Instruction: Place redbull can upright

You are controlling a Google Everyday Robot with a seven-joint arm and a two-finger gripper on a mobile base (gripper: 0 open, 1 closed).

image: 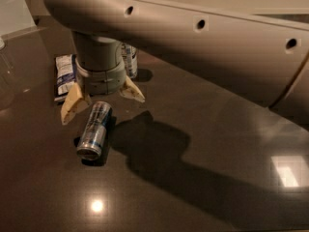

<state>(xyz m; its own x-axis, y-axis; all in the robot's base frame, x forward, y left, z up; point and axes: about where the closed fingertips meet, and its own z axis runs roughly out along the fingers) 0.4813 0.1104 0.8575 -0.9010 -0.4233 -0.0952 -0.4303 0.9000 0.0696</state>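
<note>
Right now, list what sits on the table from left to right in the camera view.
Snack bag → redbull can, lying on its side → a standing can-like item behind the arm. The gripper hovers over the redbull can's far end, jaws open, so it is left out of the order.

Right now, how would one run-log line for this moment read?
redbull can: on its side, dark table | gripper: open, over the can's far end | upright: not yet

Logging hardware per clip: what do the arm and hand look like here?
Arm: smooth beige shell with a row of small dark round holes, ending in a grey cylindrical wrist. The hand, above the lying redbull can, has two cream wedge-shaped fingers.
</note>
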